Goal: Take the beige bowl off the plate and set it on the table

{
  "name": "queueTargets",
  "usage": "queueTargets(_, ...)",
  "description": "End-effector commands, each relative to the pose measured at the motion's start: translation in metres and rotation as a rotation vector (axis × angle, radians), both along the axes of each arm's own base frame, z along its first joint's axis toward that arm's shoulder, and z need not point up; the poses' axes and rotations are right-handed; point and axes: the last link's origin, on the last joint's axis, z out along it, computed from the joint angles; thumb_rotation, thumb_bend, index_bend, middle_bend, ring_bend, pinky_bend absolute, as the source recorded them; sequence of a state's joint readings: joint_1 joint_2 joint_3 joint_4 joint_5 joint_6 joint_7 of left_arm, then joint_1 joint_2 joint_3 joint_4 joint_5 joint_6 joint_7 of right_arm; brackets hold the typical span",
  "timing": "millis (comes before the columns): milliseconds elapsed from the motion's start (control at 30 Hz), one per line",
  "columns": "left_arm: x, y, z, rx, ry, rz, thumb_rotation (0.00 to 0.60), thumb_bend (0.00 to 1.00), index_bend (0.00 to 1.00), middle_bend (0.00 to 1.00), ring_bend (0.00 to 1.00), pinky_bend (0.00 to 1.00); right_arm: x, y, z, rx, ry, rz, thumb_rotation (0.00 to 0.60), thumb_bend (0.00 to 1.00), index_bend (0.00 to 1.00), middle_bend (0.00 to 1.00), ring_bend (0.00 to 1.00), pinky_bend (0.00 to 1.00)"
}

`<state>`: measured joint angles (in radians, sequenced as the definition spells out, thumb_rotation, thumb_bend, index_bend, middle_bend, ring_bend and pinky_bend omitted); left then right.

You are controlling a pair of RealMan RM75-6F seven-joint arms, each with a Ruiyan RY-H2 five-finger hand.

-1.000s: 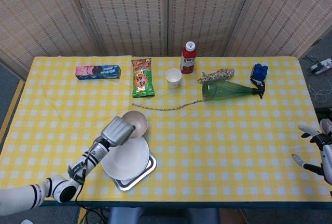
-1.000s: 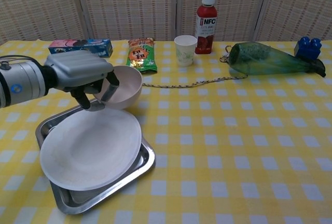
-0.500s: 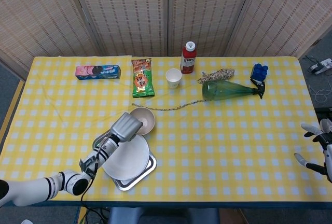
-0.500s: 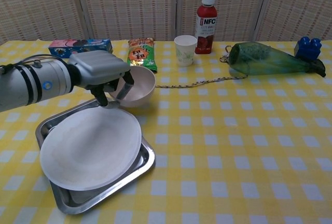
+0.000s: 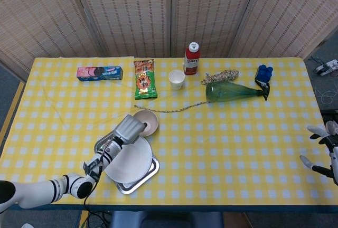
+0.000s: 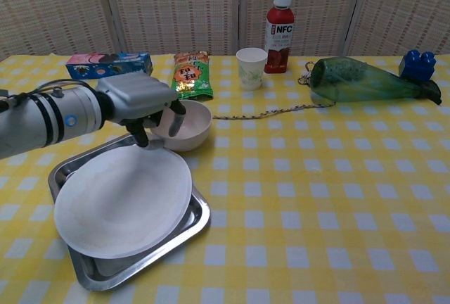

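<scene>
The beige bowl (image 6: 188,127) (image 5: 148,122) sits low on the yellow checked tablecloth, just beyond the far right rim of the white plate (image 6: 119,202) (image 5: 129,160). My left hand (image 6: 140,105) (image 5: 129,129) is opening at the bowl's near left rim, with its fingers curled over the edge into the bowl. The plate lies on a metal tray (image 6: 188,232) (image 5: 151,172) near the table's front edge. My right hand (image 5: 323,149) hovers at the far right edge of the head view with its fingers spread, holding nothing; the chest view does not show it.
Behind the bowl lie a green snack packet (image 6: 192,73), a cookie box (image 6: 109,63), a paper cup (image 6: 251,67) and a red juice bottle (image 6: 279,24). A rope (image 6: 271,112) runs to a green bottle (image 6: 362,80) lying on its side, beside a blue block (image 6: 419,64).
My left hand carried the bowl off the plate's edge to the right and lowered it from a tilted, raised position down onto the tablecloth. The right hand barely shifted.
</scene>
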<state>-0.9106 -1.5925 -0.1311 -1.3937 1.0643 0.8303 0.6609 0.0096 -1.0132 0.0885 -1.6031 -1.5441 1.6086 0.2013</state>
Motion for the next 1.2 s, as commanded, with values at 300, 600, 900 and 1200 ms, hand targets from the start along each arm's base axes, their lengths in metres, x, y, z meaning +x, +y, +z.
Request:
queueTargets(300, -0.014, -0.015, 0.027, 0.032, -0.007, 0.035, 0.6, 0.36, 0.42, 1.0, 1.0, 1.0, 0.001, 0.0, -0.002, 0.009, 0.006, 0.005, 0.6, 0.04, 0.25, 0.41, 0.43, 0.62)
queueTargets(600, -0.039, -0.046, 0.078, 0.114, -0.015, 0.08, 0.6, 0.36, 0.41, 1.0, 0.98, 1.0, 0.002, -0.002, -0.007, 0.021, 0.02, 0.0, 0.6, 0.04, 0.25, 0.41, 0.43, 0.62)
queueTargets(900, -0.079, -0.092, 0.128, 0.22, -0.051, 0.169, 0.6, 0.36, 0.4, 0.9, 0.82, 1.0, 0.005, -0.004, -0.015, 0.039, 0.052, -0.005, 0.6, 0.04, 0.25, 0.41, 0.43, 0.62)
queueTargets(1200, -0.12, -0.135, 0.162, 0.334, -0.057, 0.253, 0.6, 0.36, 0.41, 0.81, 0.75, 0.92, 0.008, -0.01, -0.029, 0.069, 0.098, -0.022, 0.6, 0.04, 0.25, 0.41, 0.43, 0.62)
